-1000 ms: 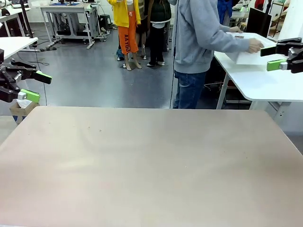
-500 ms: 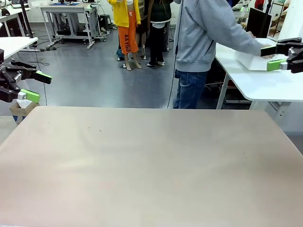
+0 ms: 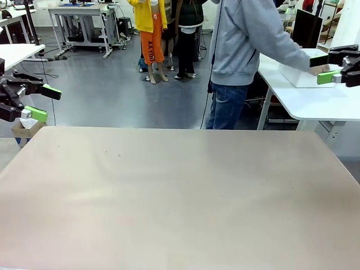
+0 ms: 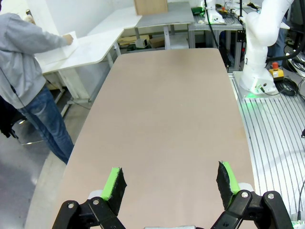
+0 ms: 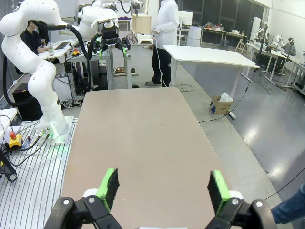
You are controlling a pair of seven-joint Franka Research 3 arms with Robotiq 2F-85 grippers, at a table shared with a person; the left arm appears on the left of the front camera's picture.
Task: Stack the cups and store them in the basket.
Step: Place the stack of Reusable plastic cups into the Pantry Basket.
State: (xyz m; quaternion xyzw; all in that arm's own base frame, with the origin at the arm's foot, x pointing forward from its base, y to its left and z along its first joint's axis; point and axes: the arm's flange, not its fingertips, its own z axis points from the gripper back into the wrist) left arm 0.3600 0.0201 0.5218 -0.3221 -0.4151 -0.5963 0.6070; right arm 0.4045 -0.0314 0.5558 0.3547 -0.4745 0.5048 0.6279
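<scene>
The basket is a white tub on a white side table beyond the far right corner; a person in a grey hoodie has a hand on it. In the left wrist view the basket shows at the upper left under that hand. The cups are out of view. My left gripper hangs open off the table's far left corner, its jaws wide with nothing between them. Off the far right corner my right gripper is also open and holds nothing.
The beige work table lies bare between the arms. A white side table stands at the right, another at the left. A small cardboard box sits on the floor by the left corner.
The person has leaned further right and drawn the white basket along the side table. Both grippers have stayed where they were, open.
</scene>
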